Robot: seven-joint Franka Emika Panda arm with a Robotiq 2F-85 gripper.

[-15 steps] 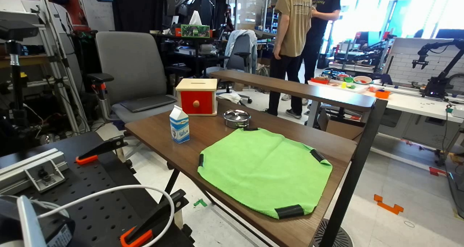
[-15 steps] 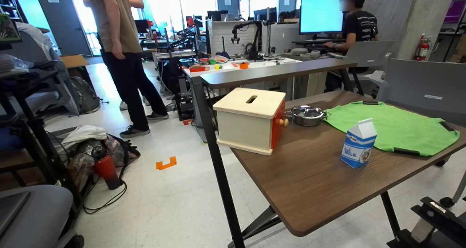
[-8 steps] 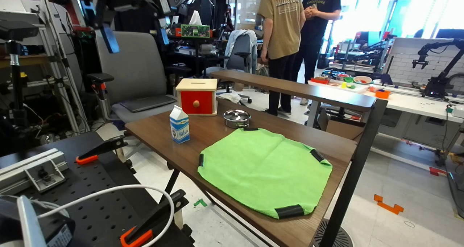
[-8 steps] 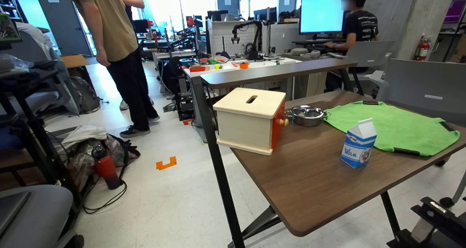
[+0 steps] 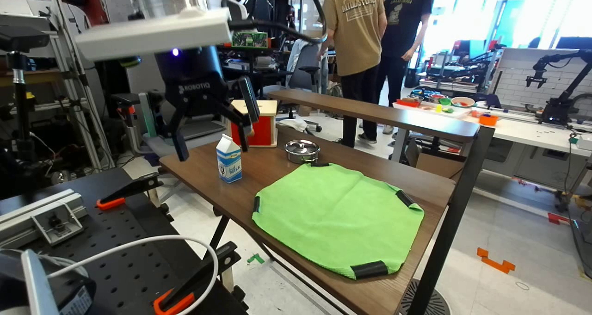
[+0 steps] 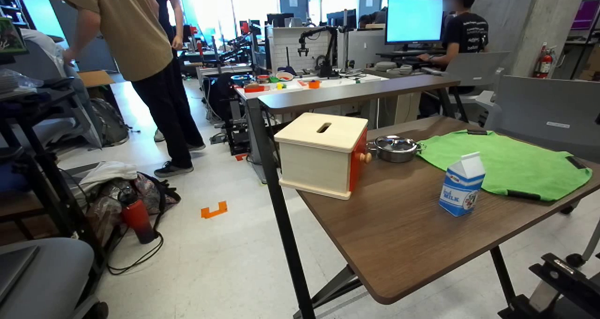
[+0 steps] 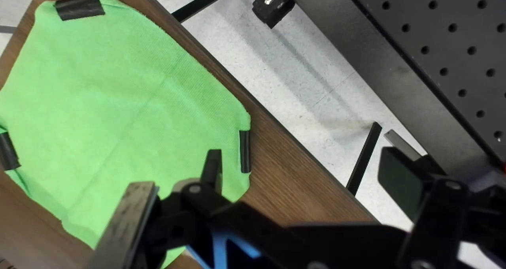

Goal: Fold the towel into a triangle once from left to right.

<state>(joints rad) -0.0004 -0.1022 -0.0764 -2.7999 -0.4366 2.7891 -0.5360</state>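
Observation:
The lime-green towel (image 5: 337, 218) lies spread flat on the brown table, with black tabs at its corners. It also shows in an exterior view (image 6: 511, 162) and in the wrist view (image 7: 118, 111). My gripper (image 5: 212, 146) hangs in the air at the left, beside and in front of the red box and near the milk carton in that view. Its fingers are wide apart with nothing between them. In the wrist view the open gripper (image 7: 304, 166) has one finger over the towel's tabbed corner and the other over the floor past the table edge.
A blue and white milk carton (image 5: 230, 160) stands left of the towel. A steel pot (image 5: 302, 151) touches or nearly touches the towel's far corner. A wooden box with a red front (image 5: 263, 132) stands behind. A raised shelf (image 5: 374, 114) runs along the table's back.
The arm has come into an exterior view from the top left, lowering and moving right, with the gripper's fingers apart. The towel and table objects have not moved. People behind have shifted.

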